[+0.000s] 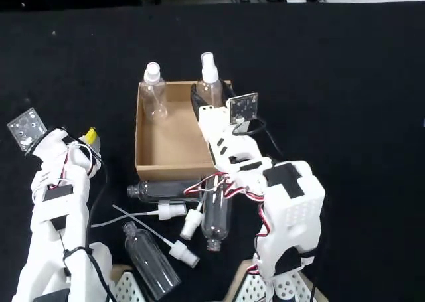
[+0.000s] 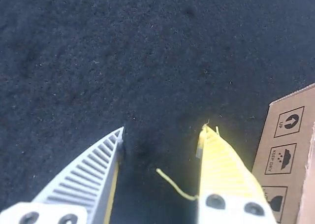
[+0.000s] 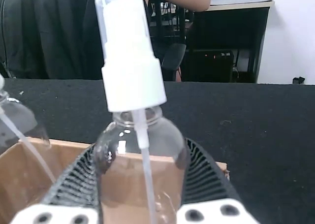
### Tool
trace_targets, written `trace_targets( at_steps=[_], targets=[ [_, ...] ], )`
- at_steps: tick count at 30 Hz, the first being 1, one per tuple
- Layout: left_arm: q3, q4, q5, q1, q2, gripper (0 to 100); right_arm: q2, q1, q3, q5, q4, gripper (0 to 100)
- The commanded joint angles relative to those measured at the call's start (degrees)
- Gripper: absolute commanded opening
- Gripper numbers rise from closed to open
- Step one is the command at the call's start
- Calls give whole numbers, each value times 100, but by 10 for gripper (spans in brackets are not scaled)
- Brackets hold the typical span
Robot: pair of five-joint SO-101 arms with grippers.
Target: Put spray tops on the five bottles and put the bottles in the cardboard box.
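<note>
Closest to my bases, three uncapped bottles lie on the black desk [image 1: 345, 83]: the near bottle [image 1: 150, 254] by my left arm, the middle bottle [image 1: 216, 212] partly under my right arm, and the crosswise bottle [image 1: 163, 190] just in front of the cardboard box [image 1: 147, 164]. Three loose spray tops [image 1: 171, 211] are scattered among them, thin dip tubes trailing. My left hand [image 2: 162, 130] hovers over bare desk beside the box's outer wall, fingers partly open with nothing between them. Farther out, my right hand [image 3: 141, 147] is closed around the held bottle [image 3: 123, 175], which is upright with its spray top [image 3: 130, 61] on, at the box's far right corner. The standing bottle [image 1: 153, 93], also topped, is in the box's far left corner.
</note>
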Motion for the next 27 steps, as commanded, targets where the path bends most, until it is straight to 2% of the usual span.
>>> trace_targets(
  at_steps=[1, 6, 13, 23, 27],
  targets=[
    [-57, -79, 53, 22, -35, 216, -4, -114, -215, 0, -105, 13],
    [-57, -79, 53, 22, -44, 216, -4, -114, -215, 0, -105, 18],
    [-57, -79, 53, 22, -44, 216, 22, -123, -224, 0, -88, 204],
    [-57, -79, 53, 22, -44, 216, 4, -114, -215, 0, -105, 138],
    [-57, -79, 53, 13, -44, 216, 13, -114, -215, 0, -105, 166]
  ],
)
